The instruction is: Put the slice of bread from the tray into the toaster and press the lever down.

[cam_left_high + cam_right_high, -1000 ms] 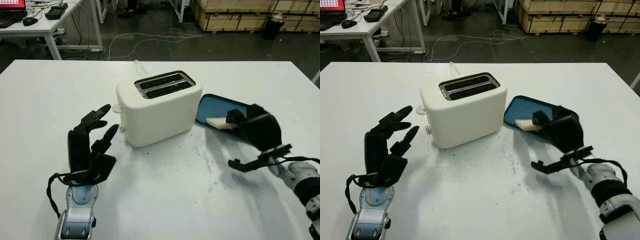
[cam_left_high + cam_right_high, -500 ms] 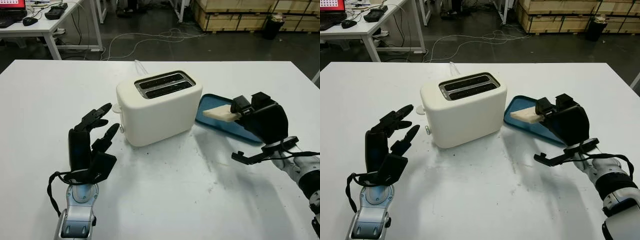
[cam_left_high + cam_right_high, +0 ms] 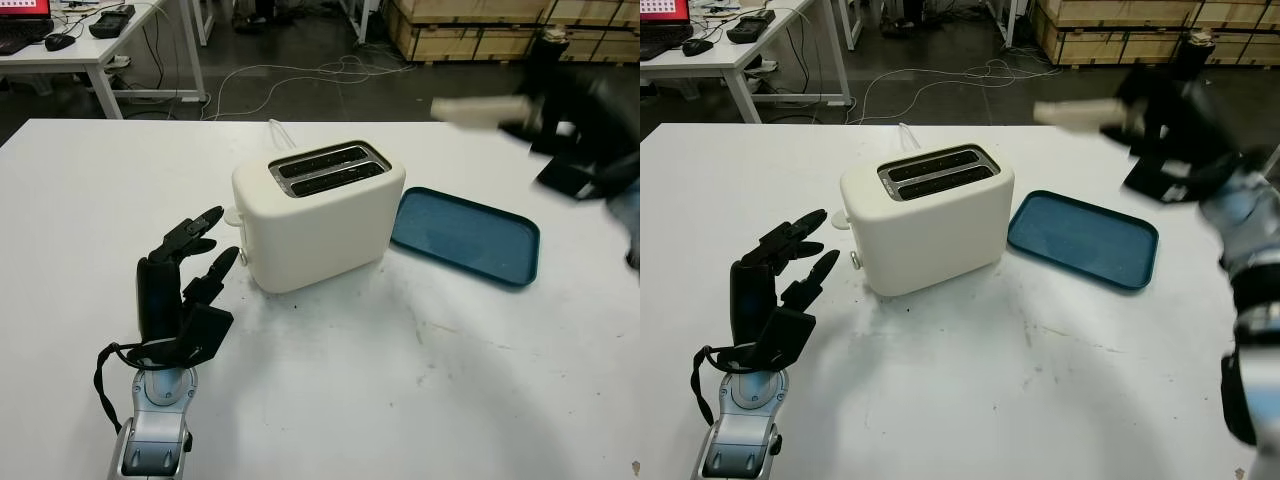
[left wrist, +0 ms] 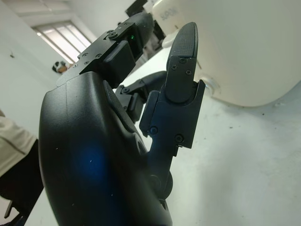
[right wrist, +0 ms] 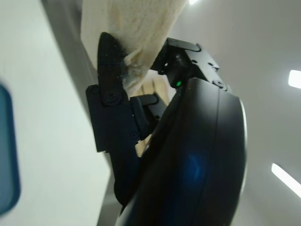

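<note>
toaster (image 3: 318,213): cream, dark slots | tray (image 3: 466,236): teal blue | bread slice (image 3: 1077,115): pale cream | table (image 3: 330,400): white, grey scuffs | left hand (image 3: 180,290), right hand (image 3: 1168,135): black

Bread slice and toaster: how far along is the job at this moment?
Done: the bread slice is off the blue tray, gripped by the right hand raised above the table's right side. In hand: carrying it toward the toaster. Left: both slots look vacant, so insertion and the lever press remain. The left hand is open beside the toaster.

Toaster (image 3: 318,212) slots (image 3: 328,168) open above, nothing overhead
</note>
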### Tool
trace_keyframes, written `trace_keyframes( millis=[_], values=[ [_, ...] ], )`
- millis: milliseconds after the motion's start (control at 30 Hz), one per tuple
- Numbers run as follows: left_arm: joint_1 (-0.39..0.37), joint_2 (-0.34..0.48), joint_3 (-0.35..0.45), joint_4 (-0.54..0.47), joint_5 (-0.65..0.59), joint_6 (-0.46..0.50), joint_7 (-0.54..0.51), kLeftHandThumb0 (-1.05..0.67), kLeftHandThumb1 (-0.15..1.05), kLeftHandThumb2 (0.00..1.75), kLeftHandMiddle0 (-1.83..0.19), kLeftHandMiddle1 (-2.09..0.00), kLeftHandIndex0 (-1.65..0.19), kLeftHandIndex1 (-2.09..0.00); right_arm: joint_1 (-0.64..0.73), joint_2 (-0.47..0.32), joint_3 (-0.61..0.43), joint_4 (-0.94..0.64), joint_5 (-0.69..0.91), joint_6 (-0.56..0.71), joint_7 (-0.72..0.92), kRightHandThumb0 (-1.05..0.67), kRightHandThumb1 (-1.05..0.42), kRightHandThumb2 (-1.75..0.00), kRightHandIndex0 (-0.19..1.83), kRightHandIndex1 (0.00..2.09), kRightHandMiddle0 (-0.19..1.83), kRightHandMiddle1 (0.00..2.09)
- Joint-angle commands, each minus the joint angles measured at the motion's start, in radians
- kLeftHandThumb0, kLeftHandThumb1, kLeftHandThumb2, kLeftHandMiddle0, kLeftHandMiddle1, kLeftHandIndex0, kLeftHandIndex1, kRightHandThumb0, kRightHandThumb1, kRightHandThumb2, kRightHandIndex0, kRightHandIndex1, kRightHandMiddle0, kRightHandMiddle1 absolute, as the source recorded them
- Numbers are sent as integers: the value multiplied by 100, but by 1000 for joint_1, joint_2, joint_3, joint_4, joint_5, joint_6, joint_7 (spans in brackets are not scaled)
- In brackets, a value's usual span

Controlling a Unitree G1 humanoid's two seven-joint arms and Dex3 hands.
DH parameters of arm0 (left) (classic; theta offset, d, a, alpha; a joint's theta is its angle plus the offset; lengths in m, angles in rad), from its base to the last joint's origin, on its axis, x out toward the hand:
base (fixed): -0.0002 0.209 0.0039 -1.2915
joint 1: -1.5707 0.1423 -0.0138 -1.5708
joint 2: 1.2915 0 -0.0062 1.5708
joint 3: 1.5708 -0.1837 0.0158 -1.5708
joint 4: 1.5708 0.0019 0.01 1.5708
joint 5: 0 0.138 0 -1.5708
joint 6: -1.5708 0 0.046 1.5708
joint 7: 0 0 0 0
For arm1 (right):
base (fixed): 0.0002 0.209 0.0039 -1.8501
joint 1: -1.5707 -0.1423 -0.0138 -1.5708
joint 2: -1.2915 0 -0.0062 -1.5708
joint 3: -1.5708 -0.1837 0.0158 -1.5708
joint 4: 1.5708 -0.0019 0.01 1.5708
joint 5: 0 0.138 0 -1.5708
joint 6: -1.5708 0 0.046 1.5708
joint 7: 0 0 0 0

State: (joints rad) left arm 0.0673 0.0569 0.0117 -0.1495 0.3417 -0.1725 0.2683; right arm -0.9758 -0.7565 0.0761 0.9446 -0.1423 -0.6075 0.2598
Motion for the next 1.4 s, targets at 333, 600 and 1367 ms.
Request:
trace_keyframes(
  millis=[333, 600, 1367],
  values=[
    [-12, 4, 7, 3, -2, -8, -1, -38, 92, 17, -47, -103, -75, -11, -335, 147, 6, 66, 46, 356, 395, -40, -92, -5, 94, 173, 82, 164],
    [-11, 5, 8, 4, 2, -12, 3, -39, 92, 16, -48, -105, -76, -12, -409, 301, 70, 147, -25, 400, 431, -44, -92, -11, 110, 175, 93, 174],
    [1, 1, 2, 5, -3, -13, -1, -39, 92, 18, -47, -103, -74, -12, -367, 413, 140, 246, -131, 415, 368, -43, -92, -17, 107, 175, 90, 175]
  ],
)
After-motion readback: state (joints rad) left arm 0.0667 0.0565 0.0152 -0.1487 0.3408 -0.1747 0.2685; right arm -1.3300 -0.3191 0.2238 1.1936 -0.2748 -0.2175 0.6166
